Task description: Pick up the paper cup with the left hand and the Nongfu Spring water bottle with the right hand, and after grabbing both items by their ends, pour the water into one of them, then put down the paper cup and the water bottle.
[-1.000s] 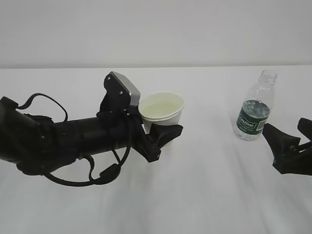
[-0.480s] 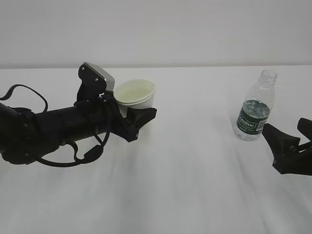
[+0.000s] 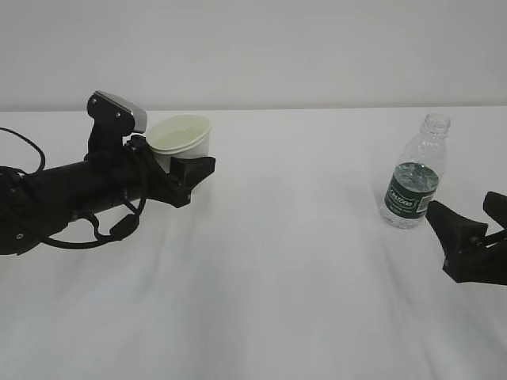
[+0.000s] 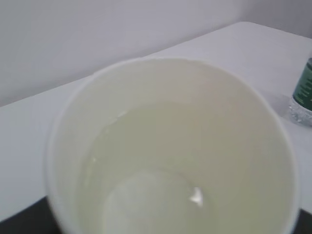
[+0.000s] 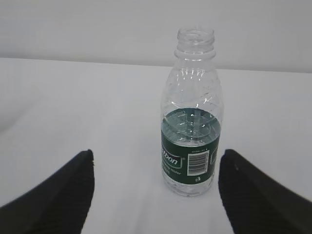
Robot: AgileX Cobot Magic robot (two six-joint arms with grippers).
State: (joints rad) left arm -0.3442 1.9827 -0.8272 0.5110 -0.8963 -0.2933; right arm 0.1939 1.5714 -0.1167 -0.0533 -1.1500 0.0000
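White paper forms the cup (image 3: 184,136), which sits in the jaws of the left hand (image 3: 181,165), gripped around its lower part, at the far left of the table (image 3: 285,285). Clear water (image 4: 146,175) lies in its bottom, and the cup tilts slightly in the exterior view. Whether its base touches the table cannot be told.

At the far right, the water bottle (image 3: 413,176) stands upright on the table with no cap, a little water level with its green label. The right hand (image 5: 156,195) waits just near of it, jaws spread wide and empty, one on each side of the bottle in the wrist view but touching nothing.

Judging by how things lie, the pour looks done and the bottle already set down, so the step in hand is likely carrying the cup to the left. To put it down well after that, the left arm should level the cup first so nothing spills, lower it until the base rests flat, open the jaws fully, then draw straight back without clipping the rim.
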